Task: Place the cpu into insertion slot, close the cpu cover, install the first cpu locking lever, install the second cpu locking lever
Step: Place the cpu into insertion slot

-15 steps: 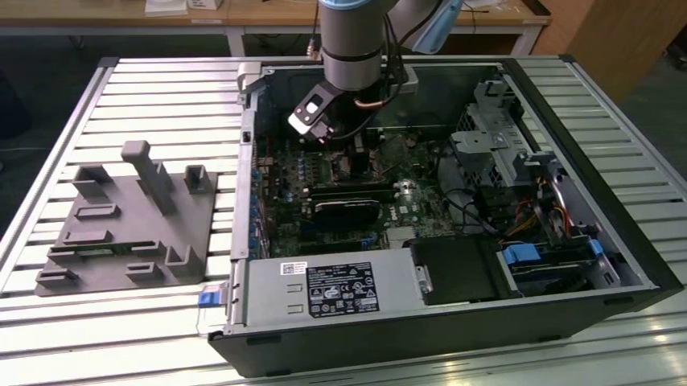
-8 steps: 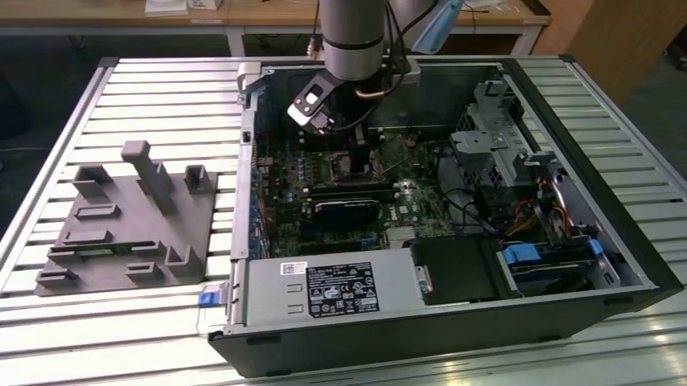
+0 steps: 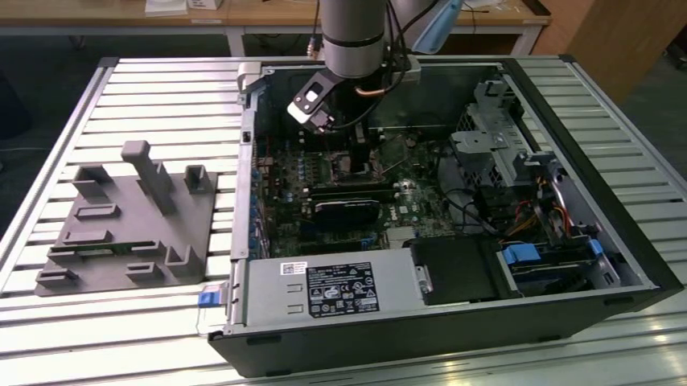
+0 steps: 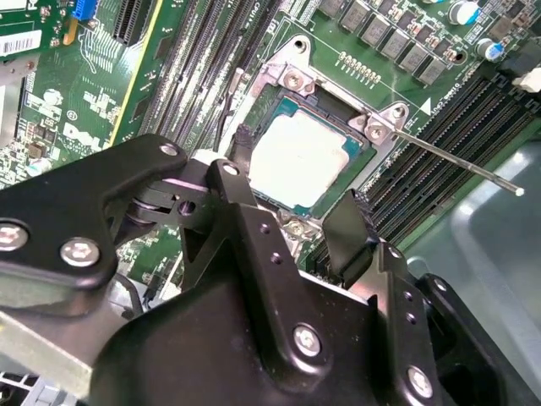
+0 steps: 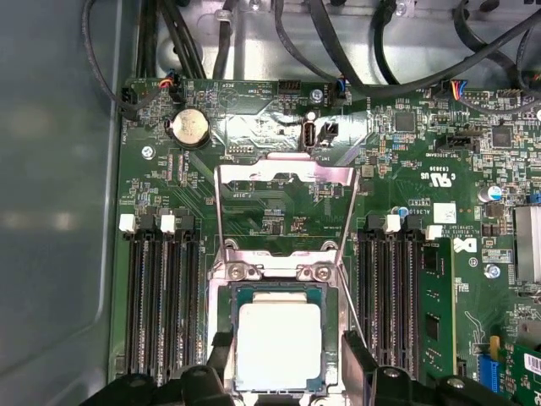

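The cpu [image 5: 279, 342], a pale silver square on a green edge, lies flat in the insertion slot [image 5: 331, 338]; it is also seen in the second wrist view [image 4: 303, 161]. The cpu cover [image 5: 283, 173] is swung back, open, raised over the board beyond the slot. My gripper [image 5: 287, 365] is open, with one black finger [image 4: 241, 144] on each side of the chip, close to its edges. A thin locking lever [image 4: 461, 162] sticks out free from the socket corner, and another lever [image 5: 218, 228] runs along the cover's side. In the exterior view the gripper [image 3: 349, 153] hangs low inside the case over the socket.
The open computer case [image 3: 247, 121] lies on a slatted table. Memory slots [image 5: 161, 296] flank the socket on both sides. A black oblong part [image 3: 346, 211], a power supply [image 3: 322, 289] and a drive cage [image 3: 504, 145] crowd the case. A grey fixture [image 3: 129, 217] stands at the exterior view's left.
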Controlling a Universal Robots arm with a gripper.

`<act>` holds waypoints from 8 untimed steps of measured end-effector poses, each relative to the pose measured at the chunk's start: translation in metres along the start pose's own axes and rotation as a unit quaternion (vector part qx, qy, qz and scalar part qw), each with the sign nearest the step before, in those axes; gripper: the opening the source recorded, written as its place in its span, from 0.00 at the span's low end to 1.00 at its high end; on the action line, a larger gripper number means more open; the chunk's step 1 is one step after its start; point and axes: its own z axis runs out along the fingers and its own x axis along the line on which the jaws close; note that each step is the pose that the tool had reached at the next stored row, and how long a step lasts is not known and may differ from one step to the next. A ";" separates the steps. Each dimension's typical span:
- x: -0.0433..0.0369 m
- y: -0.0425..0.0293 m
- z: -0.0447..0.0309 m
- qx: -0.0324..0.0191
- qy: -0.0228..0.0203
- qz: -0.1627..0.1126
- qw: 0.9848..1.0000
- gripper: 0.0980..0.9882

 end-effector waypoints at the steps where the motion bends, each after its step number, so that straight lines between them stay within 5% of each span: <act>1: 0.0000 0.0000 0.0000 0.000 0.000 0.000 1.000 0.58; 8: 0.0000 0.0000 0.0000 0.000 0.000 0.000 1.000 0.29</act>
